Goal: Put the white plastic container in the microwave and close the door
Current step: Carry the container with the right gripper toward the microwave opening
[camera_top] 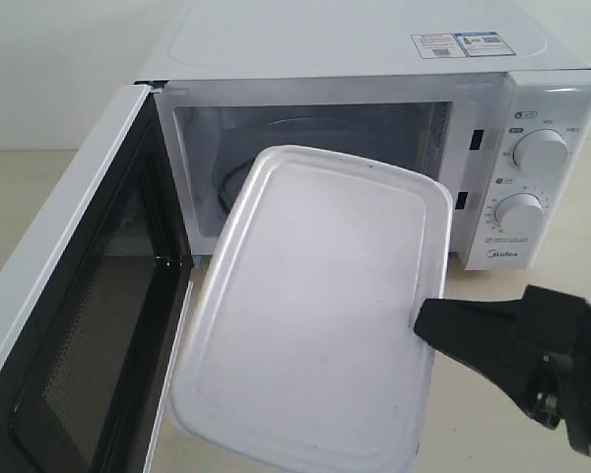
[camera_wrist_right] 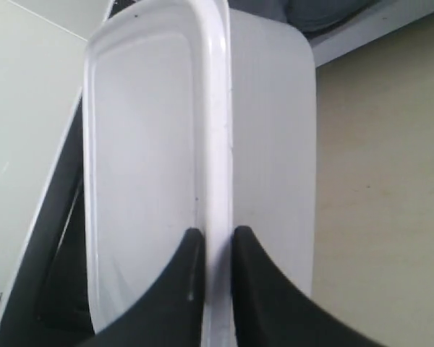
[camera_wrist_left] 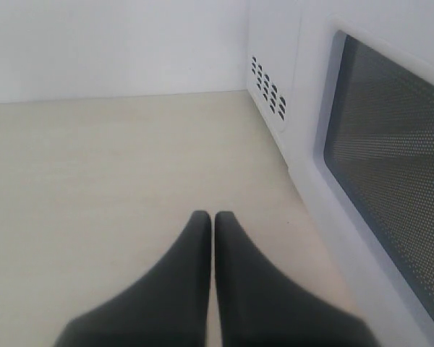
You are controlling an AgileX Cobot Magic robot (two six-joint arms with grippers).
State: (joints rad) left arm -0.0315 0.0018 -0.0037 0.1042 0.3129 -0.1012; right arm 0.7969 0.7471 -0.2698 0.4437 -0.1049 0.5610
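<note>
Right claw [camera_wrist_right: 213, 235] clamps the tilted white plastic container [camera_top: 315, 315] by its rim.

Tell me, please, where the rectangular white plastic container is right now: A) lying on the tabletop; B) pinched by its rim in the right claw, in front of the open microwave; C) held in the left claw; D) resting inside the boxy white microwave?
B: the right claw pinches the rim of the rectangular white plastic container, tilted in front of the boxy white microwave, whose door stands open.
</note>
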